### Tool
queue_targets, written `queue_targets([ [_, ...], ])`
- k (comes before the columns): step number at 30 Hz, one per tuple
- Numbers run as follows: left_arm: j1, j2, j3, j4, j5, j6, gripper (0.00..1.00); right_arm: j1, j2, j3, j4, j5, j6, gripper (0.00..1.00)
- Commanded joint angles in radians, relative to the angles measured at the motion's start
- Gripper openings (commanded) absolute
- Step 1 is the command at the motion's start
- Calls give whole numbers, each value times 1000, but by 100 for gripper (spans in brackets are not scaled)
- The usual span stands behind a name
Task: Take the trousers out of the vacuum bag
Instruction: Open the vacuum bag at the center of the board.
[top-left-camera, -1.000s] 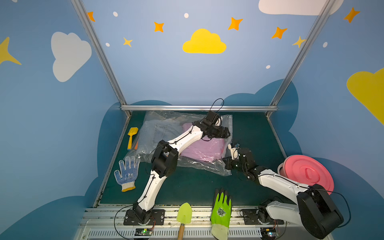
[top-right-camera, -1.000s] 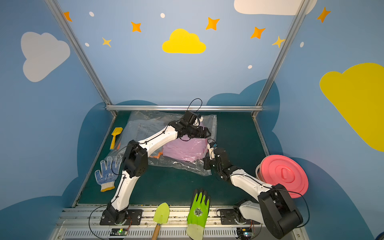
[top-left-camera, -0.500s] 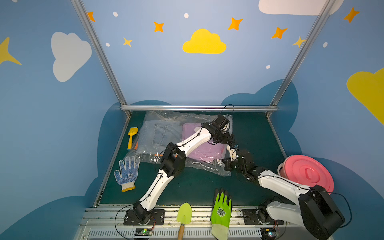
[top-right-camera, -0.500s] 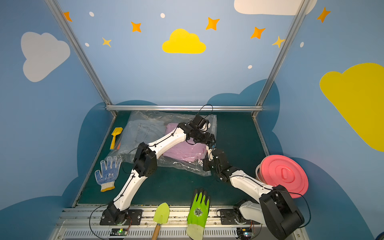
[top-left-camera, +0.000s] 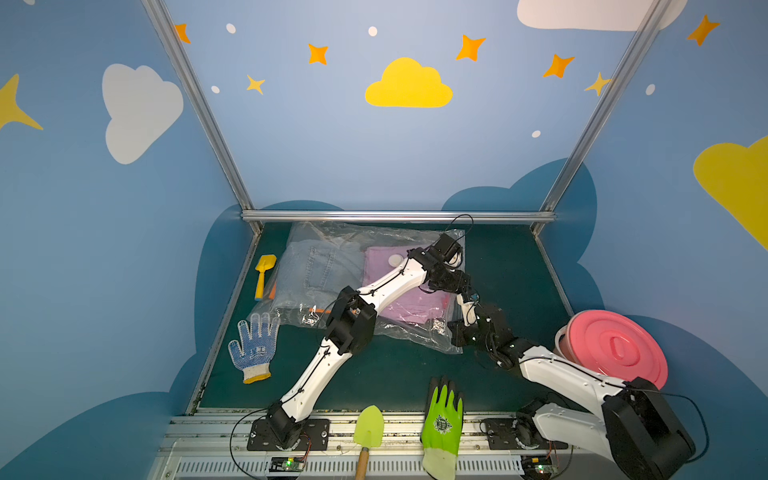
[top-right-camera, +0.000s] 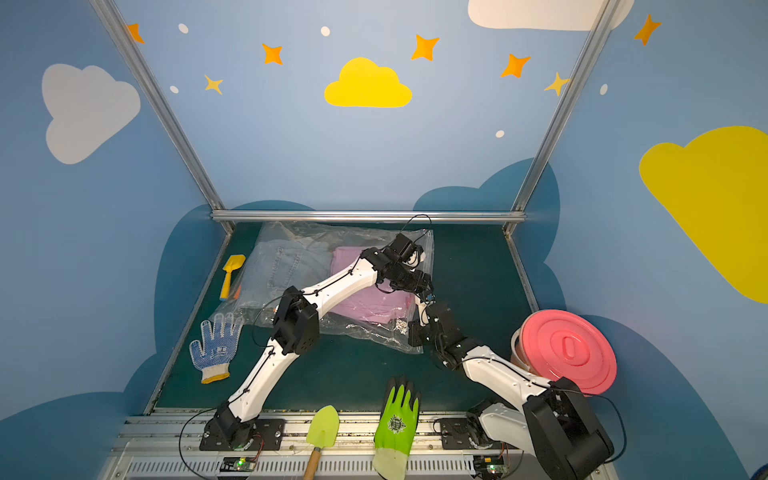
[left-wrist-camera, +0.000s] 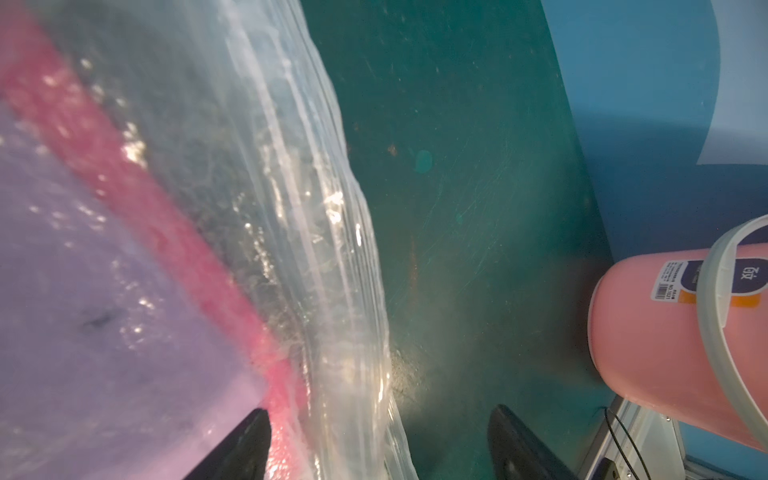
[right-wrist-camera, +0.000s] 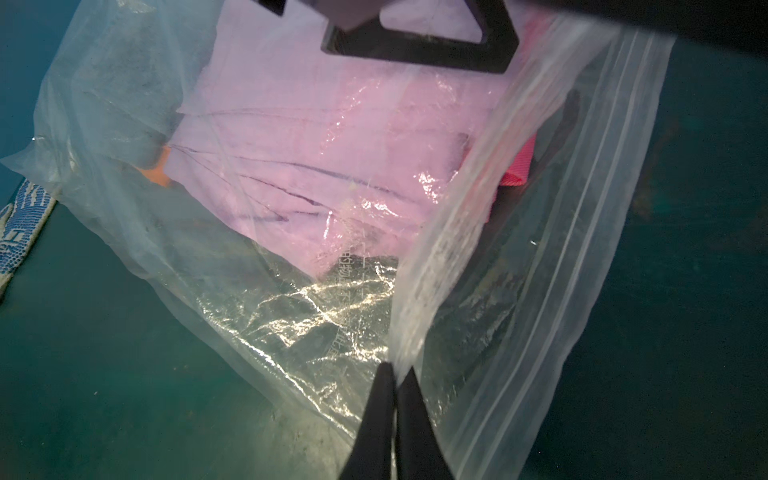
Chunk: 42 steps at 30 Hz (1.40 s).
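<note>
Right hand (right-wrist-camera: 395, 386) is pinched tight on the zip edge of the vacuum bag (right-wrist-camera: 291, 316); left hand (left-wrist-camera: 379, 415) is spread wide, gripping nothing, one finger above the lilac trousers (left-wrist-camera: 83, 291), the other above the tabletop (left-wrist-camera: 457, 166); hot pink trousers (left-wrist-camera: 104, 145) lie under the lilac, denim trousers (top-left-camera: 316, 270) beside them, all inside the bag.

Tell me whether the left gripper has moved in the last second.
Yes: the left gripper shifted across the vacuum bag, toward the pink bucket.
</note>
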Motion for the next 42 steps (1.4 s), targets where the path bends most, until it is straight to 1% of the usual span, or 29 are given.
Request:
queue_targets([
  [1, -19, 35, 10, -29, 37, 13, 80, 7, -35, -16, 22, 15, 6, 5],
  [7, -20, 47, 12, -34, 30, 18, 65, 5, -75, -36, 16, 35, 9, 5],
  [10, -20, 46, 18, -36, 30, 17, 50, 5, -75, -36, 12, 36, 9, 5],
  [12, -20, 46, 23, -41, 30, 18, 35, 4, -75, -35, 12, 36, 9, 5],
  [13, -20, 46, 29, -46, 31, 18, 29, 4, -75, -38, 11, 36, 9, 5],
  [15, -20, 46, 39, -51, 29, 17, 23, 5, -73, -39, 11, 36, 9, 6],
  [17, -19, 44, 47, -54, 27, 15, 14, 4, -75, -41, 8, 38, 10, 6],
  [20, -19, 40, 57, -58, 14, 8, 5, 4, -84, -44, -3, 41, 12, 7],
  [24, -17, 27, 67, -61, 9, 9, 5, 4, -113, -54, -28, 53, 18, 8],
  [26, -17, 18, 72, -65, -2, 10, 5, 4, -138, -63, -47, 60, 28, 12],
  [27, -17, 13, 74, -67, -7, 10, 5, 3, -151, -68, -57, 65, 37, 17],
  [29, -16, 2, 77, -72, -21, 14, 5, 1, -192, -80, -80, 83, 61, 35],
  [30, -16, -3, 78, -73, -26, 16, 5, 0, -215, -86, -89, 95, 79, 42],
  [32, -16, -15, 78, -77, -36, 19, 5, -7, -283, -102, -122, 125, 115, 52],
  [33, -16, -21, 79, -79, -39, 22, 5, -11, -316, -109, -139, 133, 127, 54],
  [35, -15, -35, 78, -83, -46, 24, 5, -38, -403, -121, -187, 148, 159, 56],
  [38, -16, -58, 77, -84, -49, 27, 5, -106, -515, -139, -236, 139, 207, 53],
  [40, -16, -73, 78, -85, -49, 28, 5, -181, -561, -144, -256, 87, 242, 52],
  [42, -16, -90, 75, -86, -50, 28, 5, -266, -570, -145, -250, -11, 271, 52],
])
